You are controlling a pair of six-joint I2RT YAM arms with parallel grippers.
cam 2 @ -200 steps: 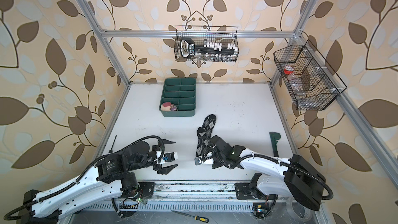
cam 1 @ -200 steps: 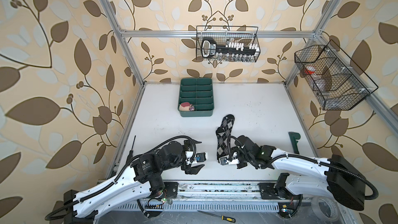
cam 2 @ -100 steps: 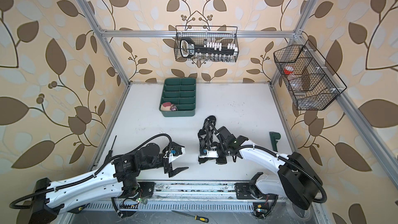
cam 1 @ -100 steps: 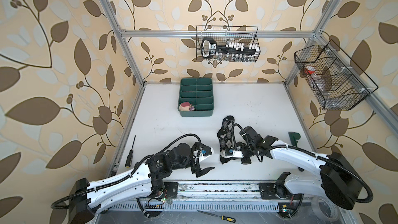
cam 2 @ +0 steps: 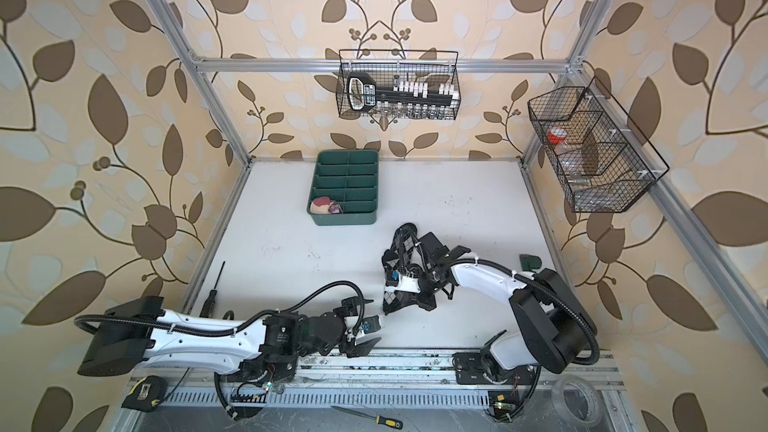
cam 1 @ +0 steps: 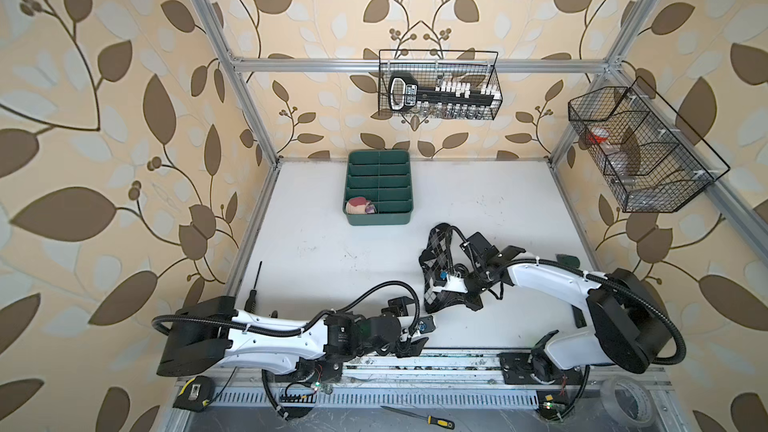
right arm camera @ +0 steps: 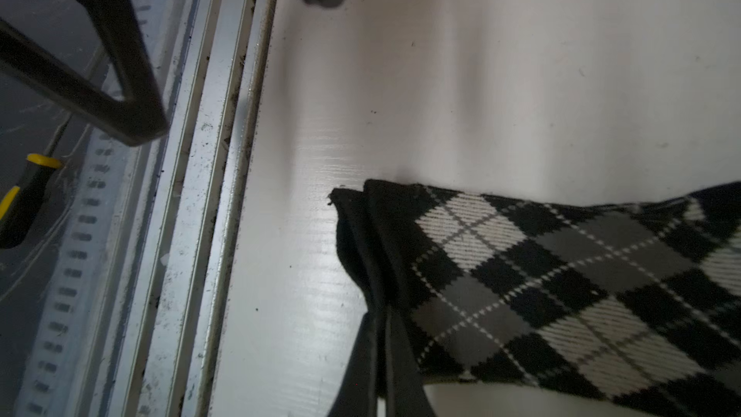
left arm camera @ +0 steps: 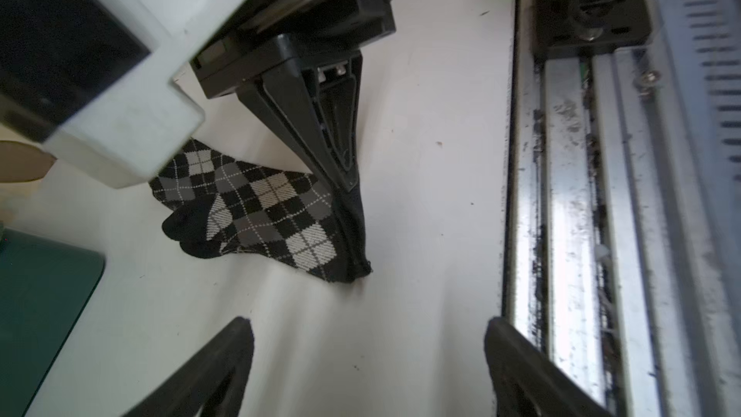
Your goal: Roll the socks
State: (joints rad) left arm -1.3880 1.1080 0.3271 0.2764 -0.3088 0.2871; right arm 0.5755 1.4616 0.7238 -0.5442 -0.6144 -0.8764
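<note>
Right claw (left arm camera: 343, 180) pinched tight on the black cuff of the argyle sock (left arm camera: 264, 210) (left claw (left arm camera: 367, 328) gapes wide, empty).

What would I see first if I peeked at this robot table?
You'd spot the checkered black, grey and white sock near the front of the white table, right of the middle, with the right gripper shut on its black cuff. The left gripper hangs open close by. Farther back, a rolled beige sock sits in the green tray, in its near-left compartment.
</note>
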